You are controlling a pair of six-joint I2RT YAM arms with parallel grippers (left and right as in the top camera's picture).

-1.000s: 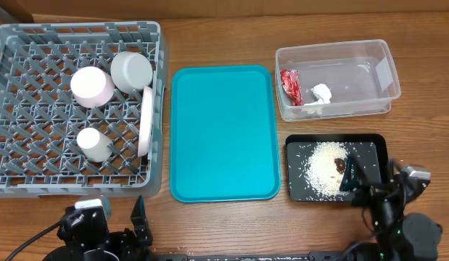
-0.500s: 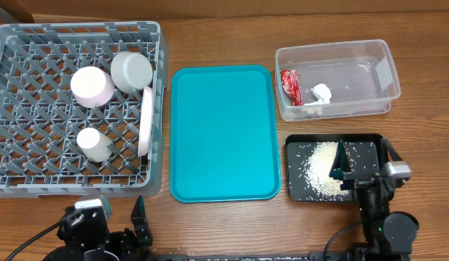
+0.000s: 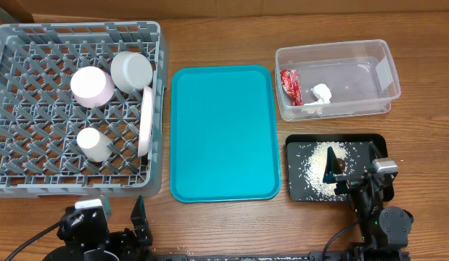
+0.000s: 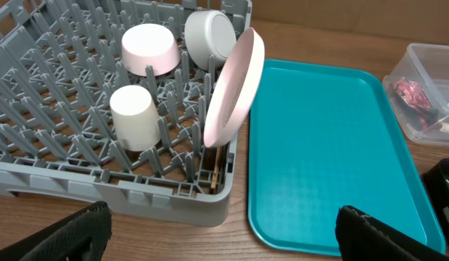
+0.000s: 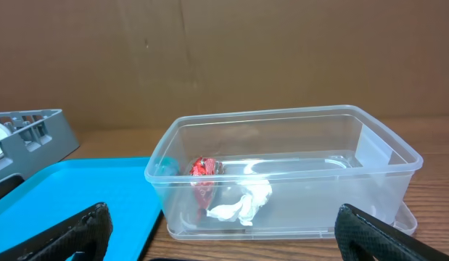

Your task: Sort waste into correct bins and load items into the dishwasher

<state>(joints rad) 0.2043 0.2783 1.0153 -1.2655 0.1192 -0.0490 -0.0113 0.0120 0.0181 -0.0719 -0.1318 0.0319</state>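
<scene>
One plate (image 3: 146,121) stands on edge in rack (image 3: 21,177); long axis — near-to-far.

Bright, even light from above; shadows are soft and short. A pale sheen lies on the teal tray (image 4: 326,159) (centre right of the left wrist view). Focus is sharp; overhead frame edges bow slightly.

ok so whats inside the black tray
Loose white rice and a brown food lump lie in the black tray. The right arm covers its lower right corner, hiding that part.
</scene>
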